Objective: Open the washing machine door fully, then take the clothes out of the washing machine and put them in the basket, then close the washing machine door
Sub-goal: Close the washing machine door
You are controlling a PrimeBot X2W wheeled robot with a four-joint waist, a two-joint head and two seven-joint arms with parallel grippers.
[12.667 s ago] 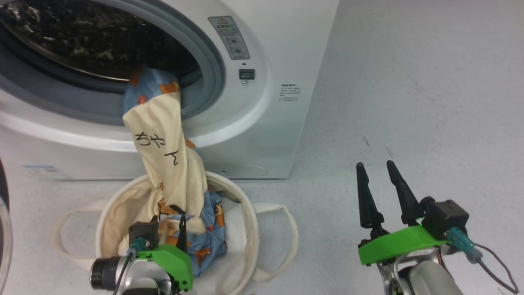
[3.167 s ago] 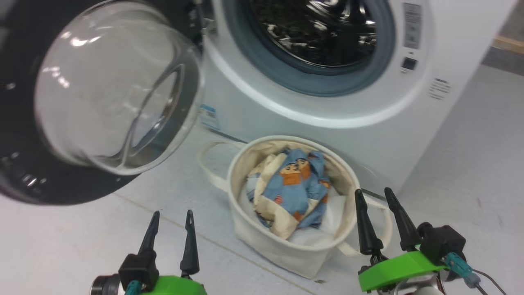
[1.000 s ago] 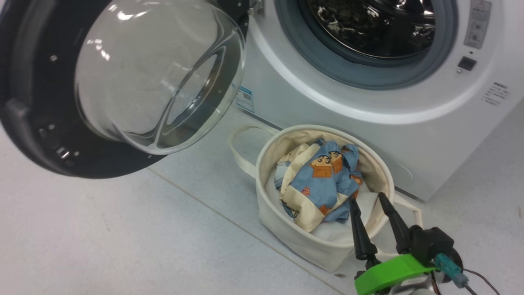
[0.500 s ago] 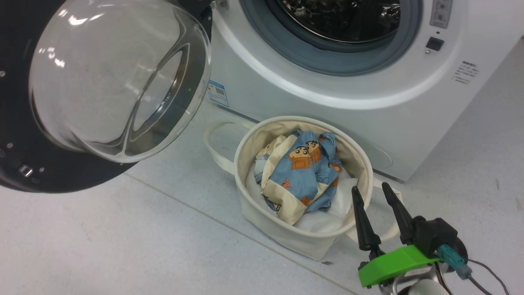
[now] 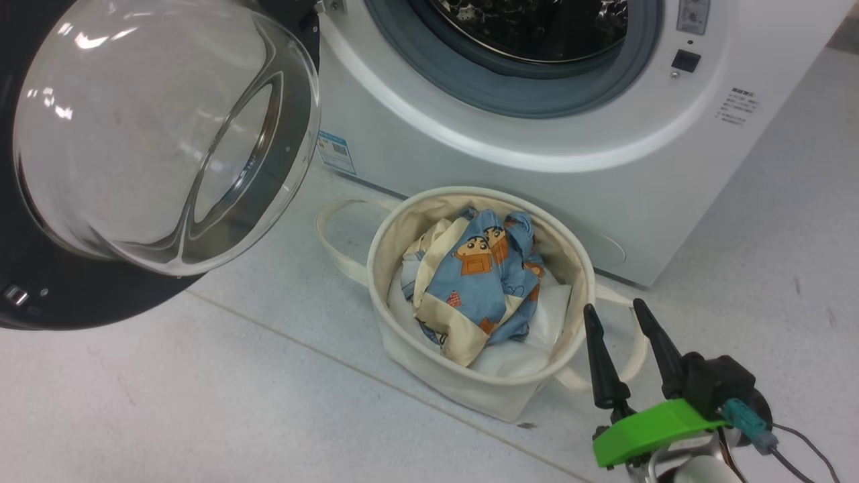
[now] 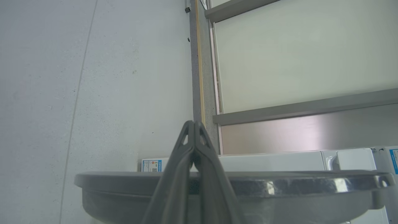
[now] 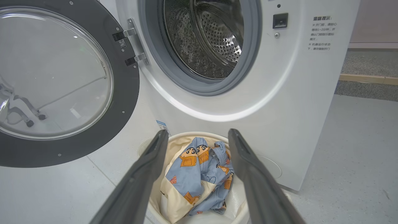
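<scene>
The washing machine (image 5: 537,154) stands with its washing machine door (image 5: 154,134) swung wide to the left, glass bowl facing me. Its steel drum (image 7: 205,37) looks bare inside. The clothes (image 5: 476,282), blue with cartoon prints and cream panels, lie bundled in the cream basket (image 5: 483,392) on the floor before the machine. My right gripper (image 5: 613,304) hovers open just right of the basket's rim, nothing between its fingers; its own view looks over the clothes (image 7: 192,174). My left gripper (image 6: 193,124) is shut on nothing, pointing past the door's grey outer edge (image 6: 279,183).
Pale grey floor (image 5: 201,402) with a tile seam spreads left of the basket, under the open door. One basket loop handle (image 5: 335,248) lies toward the door. A wall with grey rails (image 6: 295,107) rises behind the machine. A wooden strip (image 7: 367,77) borders the floor at right.
The clothes that hung from the drum earlier now lie wholly in the basket. My left gripper has left the head view. The head camera has shifted; the right gripper stays open beside the basket.
</scene>
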